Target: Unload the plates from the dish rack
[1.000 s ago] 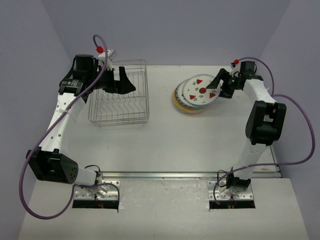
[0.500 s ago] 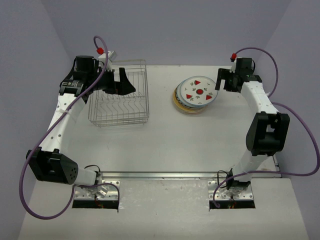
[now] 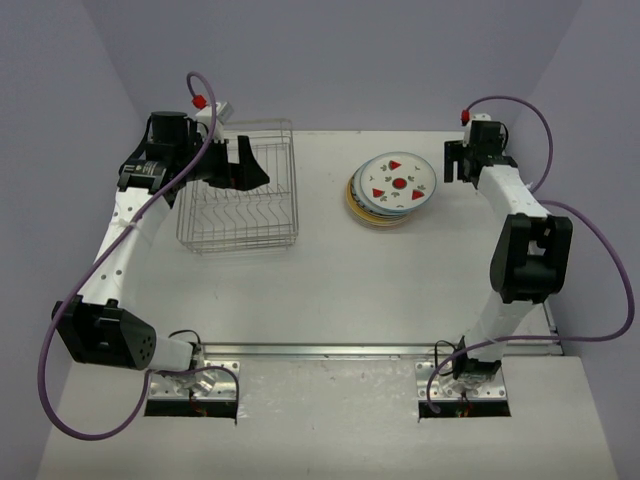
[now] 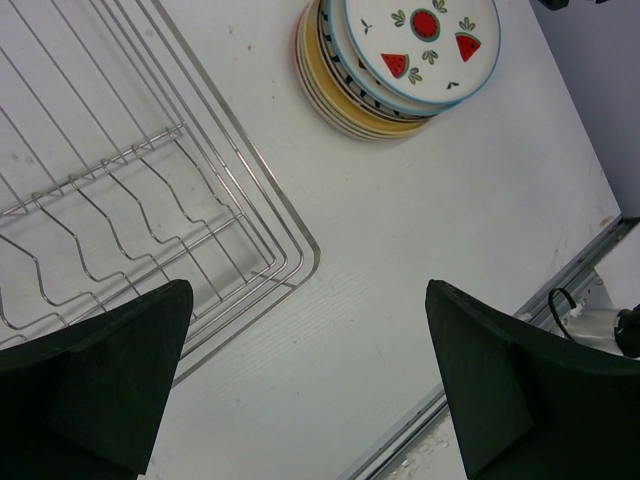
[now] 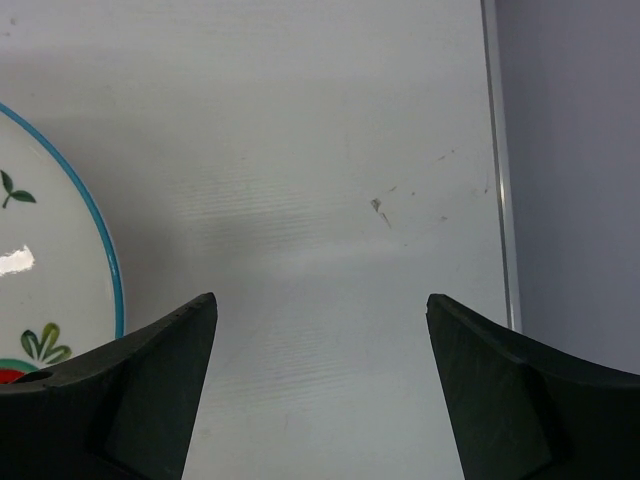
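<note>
The plates lie in one stack [image 3: 392, 188] on the table's back right, the white plate with red wedges [image 3: 398, 181] on top. The stack also shows in the left wrist view [image 4: 415, 50]. The top plate's blue rim shows in the right wrist view [image 5: 60, 250]. The dish rack [image 3: 237, 243] stands at the back left with no plates in its slots; its corner shows in the left wrist view [image 4: 255, 150]. My left gripper [image 3: 248, 165] is open and empty above the rack's right part. My right gripper [image 3: 453, 164] is open and empty just right of the stack, touching nothing.
The table's right edge strip [image 5: 497, 160] and the purple wall run close beside my right gripper. A metal rail [image 3: 330, 349] runs along the table's near edge and shows in the left wrist view [image 4: 560, 280].
My right gripper has let go of the red-wedge plate's right edge and moved back and to the right, away from the stack. The plate now lies flat on top. The left arm has not moved.
</note>
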`<action>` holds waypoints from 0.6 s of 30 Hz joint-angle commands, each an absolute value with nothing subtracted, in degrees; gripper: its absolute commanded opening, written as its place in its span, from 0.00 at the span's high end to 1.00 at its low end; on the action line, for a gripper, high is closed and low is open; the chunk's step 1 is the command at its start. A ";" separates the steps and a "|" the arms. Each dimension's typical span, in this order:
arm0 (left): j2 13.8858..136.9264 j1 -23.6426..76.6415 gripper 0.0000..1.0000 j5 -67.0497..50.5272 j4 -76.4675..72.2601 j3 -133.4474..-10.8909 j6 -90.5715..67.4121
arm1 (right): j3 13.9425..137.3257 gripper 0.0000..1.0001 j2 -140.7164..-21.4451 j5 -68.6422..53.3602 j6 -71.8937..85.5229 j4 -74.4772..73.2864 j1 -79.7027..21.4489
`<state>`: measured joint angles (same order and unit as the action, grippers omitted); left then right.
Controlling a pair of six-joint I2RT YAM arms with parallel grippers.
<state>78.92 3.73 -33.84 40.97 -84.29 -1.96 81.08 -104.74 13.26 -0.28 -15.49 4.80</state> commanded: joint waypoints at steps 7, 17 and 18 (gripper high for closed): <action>76.90 3.87 0.00 -32.68 39.57 -83.85 -1.14 | 81.39 0.14 -110.07 5.22 3.96 -15.33 4.13; 76.90 3.87 0.00 -32.84 39.41 -83.58 -1.20 | 79.26 0.14 -111.24 -6.51 8.24 -17.63 3.14; 76.90 3.87 0.00 -32.87 39.38 -83.58 -1.27 | 78.93 0.14 -111.23 -6.63 8.17 -17.67 2.90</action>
